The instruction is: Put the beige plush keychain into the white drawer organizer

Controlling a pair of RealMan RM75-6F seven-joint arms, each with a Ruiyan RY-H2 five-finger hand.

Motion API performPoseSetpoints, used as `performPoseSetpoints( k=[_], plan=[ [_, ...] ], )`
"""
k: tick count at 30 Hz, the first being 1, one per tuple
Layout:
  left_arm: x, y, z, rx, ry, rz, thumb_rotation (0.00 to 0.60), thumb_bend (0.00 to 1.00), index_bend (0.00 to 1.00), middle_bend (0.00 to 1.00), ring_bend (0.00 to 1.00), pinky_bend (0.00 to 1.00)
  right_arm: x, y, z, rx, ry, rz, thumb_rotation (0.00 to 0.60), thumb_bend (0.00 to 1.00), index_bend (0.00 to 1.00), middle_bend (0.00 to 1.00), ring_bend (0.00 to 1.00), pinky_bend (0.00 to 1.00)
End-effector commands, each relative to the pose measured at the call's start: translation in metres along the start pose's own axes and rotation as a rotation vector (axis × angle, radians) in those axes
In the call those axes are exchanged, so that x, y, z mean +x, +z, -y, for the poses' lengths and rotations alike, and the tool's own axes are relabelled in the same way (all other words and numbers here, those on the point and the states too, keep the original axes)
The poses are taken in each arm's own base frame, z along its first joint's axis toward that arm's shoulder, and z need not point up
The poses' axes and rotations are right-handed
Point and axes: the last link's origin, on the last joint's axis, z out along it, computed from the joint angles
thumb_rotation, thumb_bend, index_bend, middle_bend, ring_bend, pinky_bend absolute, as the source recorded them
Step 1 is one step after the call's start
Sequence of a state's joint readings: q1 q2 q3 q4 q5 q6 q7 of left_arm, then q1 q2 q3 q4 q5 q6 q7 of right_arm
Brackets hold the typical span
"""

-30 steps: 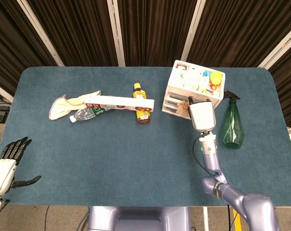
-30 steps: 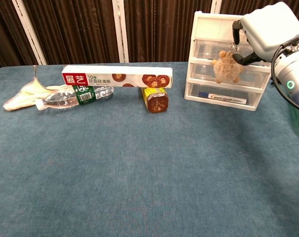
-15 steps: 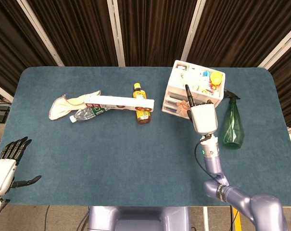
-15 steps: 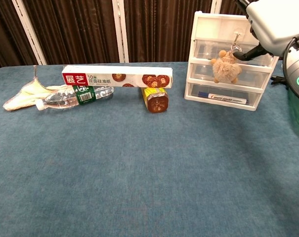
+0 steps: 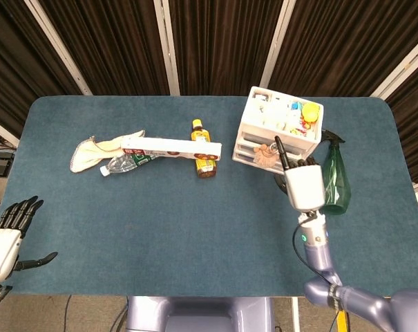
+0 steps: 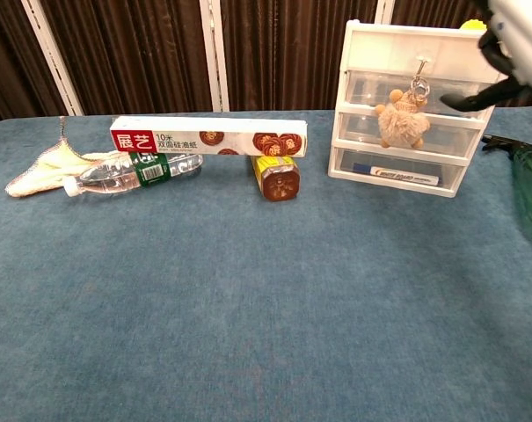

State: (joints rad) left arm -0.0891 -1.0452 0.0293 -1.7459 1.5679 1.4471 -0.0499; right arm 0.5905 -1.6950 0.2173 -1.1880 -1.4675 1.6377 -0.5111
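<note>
The beige plush keychain [image 6: 402,124] hangs against the front of the white drawer organizer [image 6: 362,42], with its metal ring up at the top drawer's face. From the head view the keychain [image 5: 267,153] shows at the front of the organizer [image 5: 247,122]. My right hand [image 5: 303,184] is just in front and to the right of the organizer, with one finger stretched out, the others bent and nothing in it. In the chest view the right hand [image 6: 510,40] shows at the top right, apart from the keychain. My left hand [image 5: 8,234] is open over the table's near left corner.
A green spray bottle [image 5: 335,181] lies right beside my right hand. A long box [image 5: 171,146] lies across a clear plastic bottle [image 5: 129,163] and an amber bottle [image 5: 204,152]. At the far left lies a cream cloth [image 5: 98,149].
My right hand let go of the keychain and drew back to the right and toward me. The keychain stayed hanging on the organizer's front. The left hand kept still.
</note>
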Motion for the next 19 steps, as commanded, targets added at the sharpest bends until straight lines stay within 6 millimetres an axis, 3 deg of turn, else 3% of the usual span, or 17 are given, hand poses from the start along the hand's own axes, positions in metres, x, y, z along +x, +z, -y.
performPoseSetpoints(
  k=[1,5,10,13,16,19],
  plan=[
    [0.001,-0.001,0.0,-0.002,0.009,-0.007,0.533,0.04,0.0,0.0,0.0,0.0,0.028,-0.033,-0.03,-0.004,0.01,0.018,0.6,0.13,0.08,0.83,0.78,0.69],
    [0.001,-0.001,0.001,-0.01,0.038,-0.028,0.53,0.04,0.0,0.0,0.0,0.0,0.05,-0.071,-0.061,-0.031,0.028,0.113,0.6,0.1,0.07,0.64,0.59,0.52],
    [0.001,-0.001,0.002,-0.023,0.086,-0.051,0.533,0.04,0.0,0.0,0.0,0.0,0.069,-0.112,-0.089,-0.063,0.045,0.263,0.6,0.02,0.02,0.32,0.21,0.29],
    [0.001,-0.001,0.003,-0.026,0.122,-0.067,0.531,0.03,0.0,0.0,0.0,0.0,0.079,-0.131,-0.101,-0.067,0.044,0.335,0.6,0.0,0.0,0.16,0.04,0.17],
    [0.0,0.0,0.006,-0.021,0.154,-0.077,0.531,0.03,0.0,0.0,0.0,0.0,0.085,-0.148,-0.111,-0.076,0.048,0.391,0.6,0.0,0.0,0.04,0.0,0.12],
    [-0.001,0.002,0.007,-0.023,0.195,-0.096,0.53,0.03,0.0,0.0,0.0,0.0,0.088,-0.158,-0.116,-0.096,0.059,0.419,0.6,0.0,0.0,0.01,0.0,0.1]
  ],
)
